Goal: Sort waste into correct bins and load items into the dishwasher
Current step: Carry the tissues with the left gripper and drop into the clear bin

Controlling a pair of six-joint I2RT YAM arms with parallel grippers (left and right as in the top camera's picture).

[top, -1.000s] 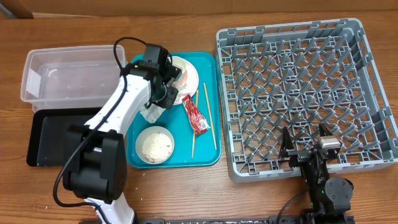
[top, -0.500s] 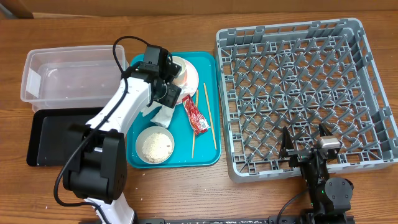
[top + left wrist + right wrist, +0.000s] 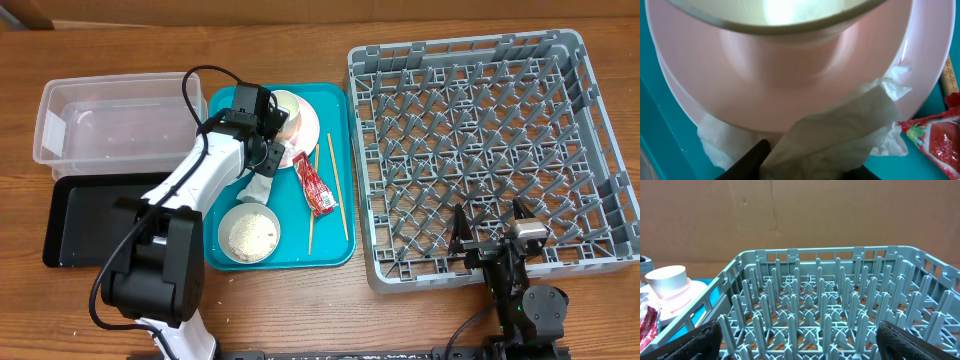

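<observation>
A crumpled white paper napkin (image 3: 840,135) is lying on a teal serving tray (image 3: 222,110), its edge touching the rim of a round pale pink plate (image 3: 920,65). The paper is wrinkled and folded over itself.

The left gripper (image 3: 263,165) is reaching down over the napkin. In the wrist view the paper is sitting between its dark fingers (image 3: 751,159), but whether they are pinching it cannot be told. The right gripper (image 3: 492,235) is resting at the near edge of the dish rack (image 3: 600,150) with its fingers spread wide and nothing between them.

Everything is sitting on a brown wooden table (image 3: 300,310). A plain brown cardboard backdrop (image 3: 800,215) is standing behind it.

Counting the things:
- One teal tray is carrying one plate, with what looks like a pink bowl (image 3: 785,55) and one small white cup (image 3: 667,280) stacked on it.
- One red sauce packet (image 3: 315,187) is lying just beside the napkin.
- One thin wooden chopstick is lying right of the packet, and another runs under it.
- One white bowl (image 3: 249,233) is holding white rice.
- One clear plastic tub (image 3: 60,130) is sitting left of the tray.
- One flat black tray (image 3: 80,220) is sitting in front of the tub.
- One large grey rack of upright pegs is filling the right side.
</observation>
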